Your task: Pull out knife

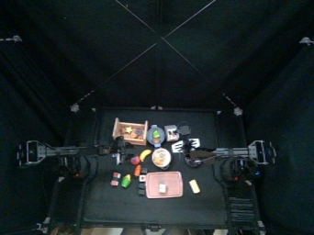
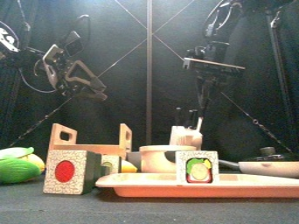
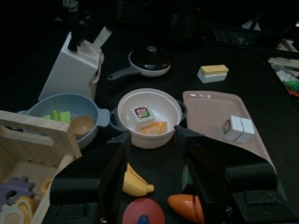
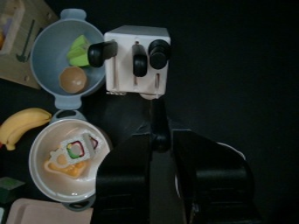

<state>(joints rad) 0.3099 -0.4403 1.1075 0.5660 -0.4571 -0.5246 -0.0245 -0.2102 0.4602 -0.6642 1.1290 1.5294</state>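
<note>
The white knife block (image 4: 122, 66) stands near the table's back, with three black knife handles (image 4: 159, 56) sticking out of it. It also shows in the front view (image 2: 184, 137) and in the top view (image 1: 185, 145). My right gripper (image 4: 156, 108) hangs just above the block with its jaws closed on a black knife handle. In the front view the right gripper (image 2: 198, 103) points down over the block. My left gripper (image 3: 158, 166) is open and empty, raised over the left side of the table, away from the block (image 3: 76, 61).
A blue bowl (image 4: 47, 39) with food and a white pot (image 4: 41, 166) sit beside the block, with a banana (image 4: 30, 122) nearby. A pink tray (image 2: 152, 184) lies at the front. A wooden crate (image 2: 87, 140), a black pan (image 3: 149, 59) and a yellow block (image 3: 212, 73) stand around.
</note>
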